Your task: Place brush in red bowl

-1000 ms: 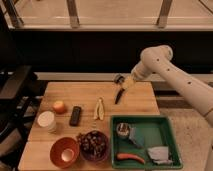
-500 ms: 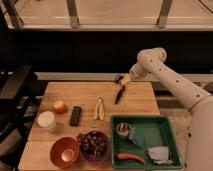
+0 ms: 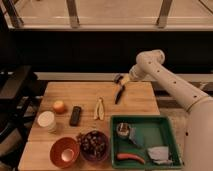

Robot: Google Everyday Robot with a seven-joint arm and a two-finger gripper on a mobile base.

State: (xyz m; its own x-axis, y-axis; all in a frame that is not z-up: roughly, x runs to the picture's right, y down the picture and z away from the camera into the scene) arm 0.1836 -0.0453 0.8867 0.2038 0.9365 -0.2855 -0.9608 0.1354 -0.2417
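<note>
The brush [image 3: 119, 94] is slim and dark and lies on the wooden table [image 3: 137, 102] near its far edge, handle pointing toward me. My gripper [image 3: 119, 79] is at the table's far edge, right over the brush's far end; I cannot see if it touches the brush. The red bowl [image 3: 64, 152] stands at the near left corner with a pale patch inside, far from the gripper.
A maroon bowl of dark berries [image 3: 94, 145] touches the red bowl's right side. A black remote [image 3: 75, 115], an orange fruit [image 3: 59, 106], a white cup [image 3: 46, 121] and a yellowish tool [image 3: 99, 108] lie mid-table. A green tray [image 3: 141, 119] holds a metal cup [image 3: 123, 131] and an orange carrot [image 3: 131, 158].
The arm's elbow has swung left and the gripper has shifted slightly. The brush lies in about the same spot.
</note>
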